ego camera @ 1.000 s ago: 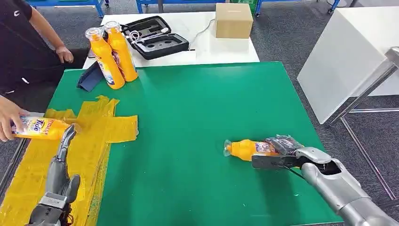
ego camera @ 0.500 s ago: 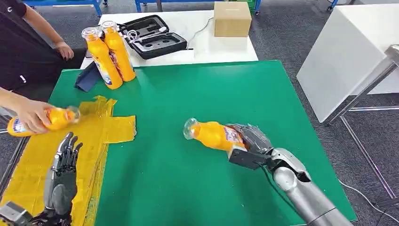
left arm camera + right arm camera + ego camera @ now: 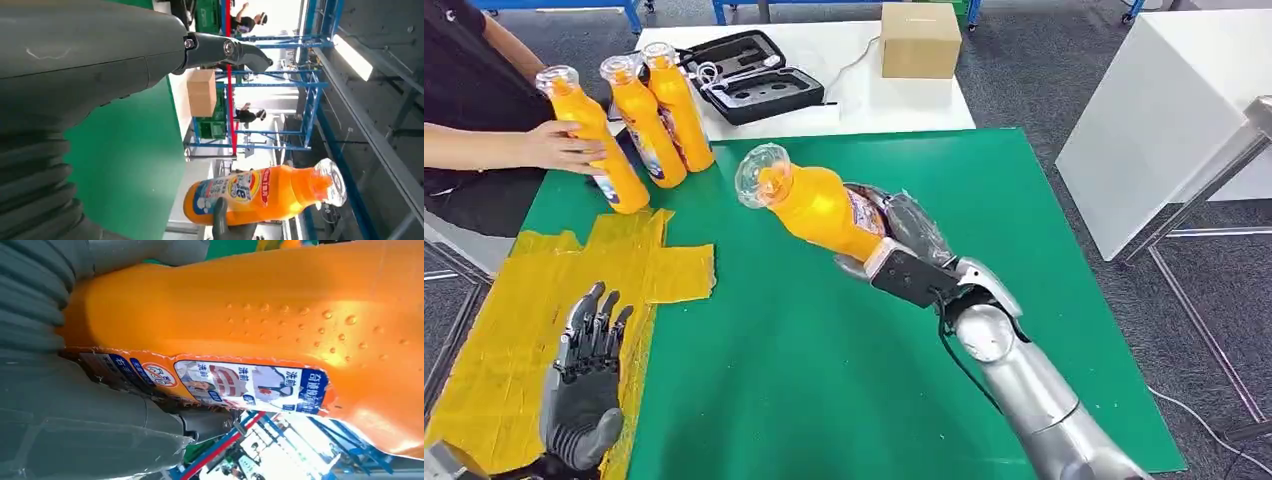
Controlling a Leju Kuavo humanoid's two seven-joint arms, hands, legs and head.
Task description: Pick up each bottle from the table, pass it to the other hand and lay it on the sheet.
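My right hand [image 3: 902,243] grips an orange bottle [image 3: 821,211] by its lower body and holds it in the air over the middle of the green table [image 3: 824,390], its clear cap [image 3: 761,175] tilted up and to the left. In the right wrist view the bottle's body and label [image 3: 250,315] lie against my right hand [image 3: 75,410]. My left hand [image 3: 584,375] is open, fingers spread, above the yellow sheet [image 3: 514,320] at the near left. The left wrist view shows an orange bottle [image 3: 265,192] beyond my left hand [image 3: 100,60].
A person's hand [image 3: 559,146] holds an upright orange bottle [image 3: 596,145] beside two more upright bottles [image 3: 659,115] at the far left of the table. A black case [image 3: 749,80] and a cardboard box [image 3: 919,40] sit on the white table behind. Another white table [image 3: 1164,110] stands at the right.
My right hand lifted the bottle off the table and carried it up and leftward. The person took the bottle from the sheet and stood it by the two others. My left hand stayed open.
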